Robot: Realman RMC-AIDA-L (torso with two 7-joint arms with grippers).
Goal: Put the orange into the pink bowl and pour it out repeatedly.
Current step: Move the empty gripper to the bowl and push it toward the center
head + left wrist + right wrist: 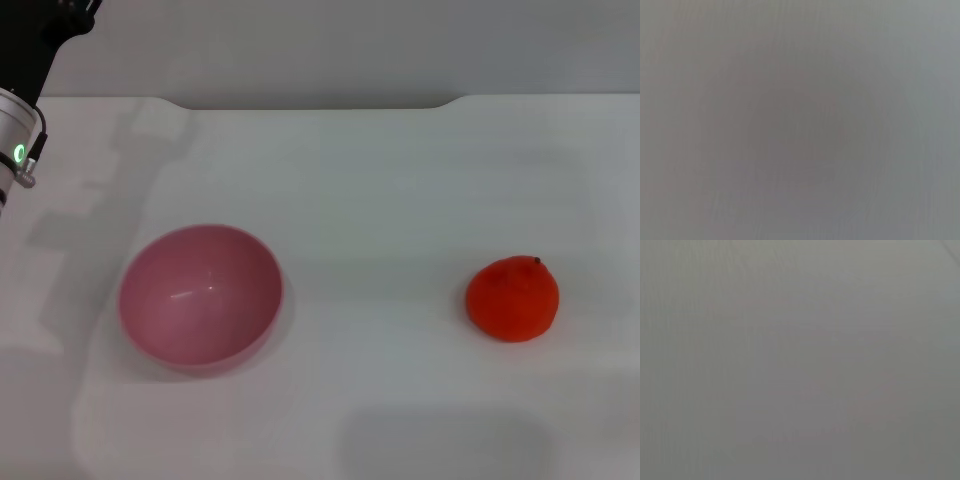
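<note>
Neither tool is in view: only a piece of the left arm [18, 150] shows, far behind the pink bowl [200, 298] on its left side, so I can't tell whether either tool is open or closed, and both wrist views are blank grey. The bowl sits upright and empty on the white bench [380, 180]; the orange [512, 298] rests well apart to the bowl's right, stem nub up. Suggest the right arm comes straight down over the orange, grips across its widest part, lifts clear and releases low over the bowl's centre.
</note>
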